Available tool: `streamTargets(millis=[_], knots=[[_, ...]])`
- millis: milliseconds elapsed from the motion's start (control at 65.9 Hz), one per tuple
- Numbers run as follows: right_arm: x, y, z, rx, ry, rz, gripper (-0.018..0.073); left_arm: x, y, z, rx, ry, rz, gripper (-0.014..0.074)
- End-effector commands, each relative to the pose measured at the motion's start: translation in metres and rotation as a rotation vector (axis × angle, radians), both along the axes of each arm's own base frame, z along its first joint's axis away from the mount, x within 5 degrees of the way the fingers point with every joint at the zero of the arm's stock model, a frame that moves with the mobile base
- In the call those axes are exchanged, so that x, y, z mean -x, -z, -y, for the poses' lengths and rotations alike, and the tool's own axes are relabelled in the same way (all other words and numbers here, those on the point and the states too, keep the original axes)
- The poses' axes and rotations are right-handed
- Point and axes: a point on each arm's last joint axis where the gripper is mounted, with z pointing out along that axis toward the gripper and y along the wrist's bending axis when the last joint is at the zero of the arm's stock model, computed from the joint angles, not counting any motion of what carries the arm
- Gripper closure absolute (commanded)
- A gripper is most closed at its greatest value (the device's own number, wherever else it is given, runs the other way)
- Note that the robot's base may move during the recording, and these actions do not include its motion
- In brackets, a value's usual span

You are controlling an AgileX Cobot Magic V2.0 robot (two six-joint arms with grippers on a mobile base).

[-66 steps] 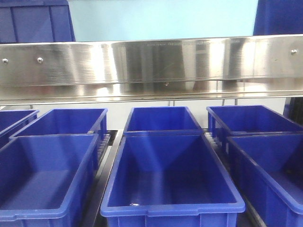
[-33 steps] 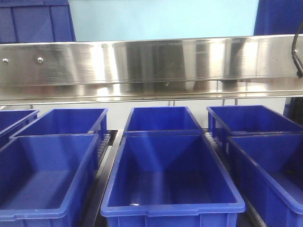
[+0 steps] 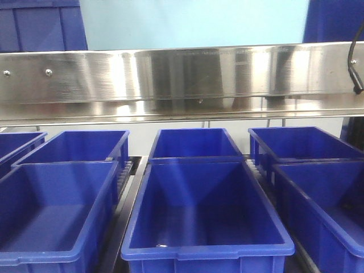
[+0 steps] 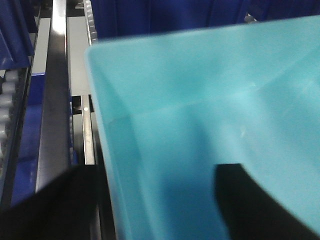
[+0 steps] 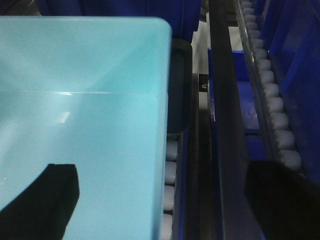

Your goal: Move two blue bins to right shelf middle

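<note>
Several blue bins stand in rows on the shelf in the front view, the largest at centre front (image 3: 205,227). Neither gripper shows there. In the left wrist view a bin that looks pale cyan (image 4: 210,90) fills the frame. My left gripper (image 4: 152,200) is open, one finger outside the bin's left wall and one inside. The right wrist view shows the same kind of bin (image 5: 85,100). My right gripper (image 5: 160,197) is open astride its right wall. I cannot tell which bin of the front view this is.
A wide steel beam (image 3: 182,74) crosses above the bins, with more blue bins (image 3: 40,25) on the level over it. A black cable (image 3: 355,62) hangs at the right edge. Black rails (image 5: 222,100) (image 4: 55,100) and white rollers (image 5: 272,100) run beside the bin.
A black cable has come into the front view at the right edge. The bins on the shelf have not moved.
</note>
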Motion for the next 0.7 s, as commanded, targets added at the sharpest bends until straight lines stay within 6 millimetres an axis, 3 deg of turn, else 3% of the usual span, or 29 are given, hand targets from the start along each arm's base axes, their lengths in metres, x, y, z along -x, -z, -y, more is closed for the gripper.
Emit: streamTargets(millis=[0,61,288,516,683], knots=[[0.012,-0.019,0.007,0.007,0.008,0.043,0.0001,0.005,-0.013,0.000,0.013,0.006,0.021,0.0029],[0.018,-0.024,0.009,0.006,0.009,0.045,0.0001,0.008,-0.017,-0.002,0.006,0.002,0.005,-0.0018],[0.032,-0.028,0.013,0.016,0.013,-0.019,0.0001,0.017,-0.019,-0.010,-0.068,-0.027,-0.080,-0.0013],[0.024,-0.016,0.009,0.005,0.003,-0.064,0.0001,0.011,-0.007,-0.016,-0.084,-0.061,-0.156,-0.0013],[0.012,0.003,0.000,-0.039,-0.022,-0.145,0.0001,0.007,0.004,-0.020,-0.102,-0.079,-0.215,-0.0013]])
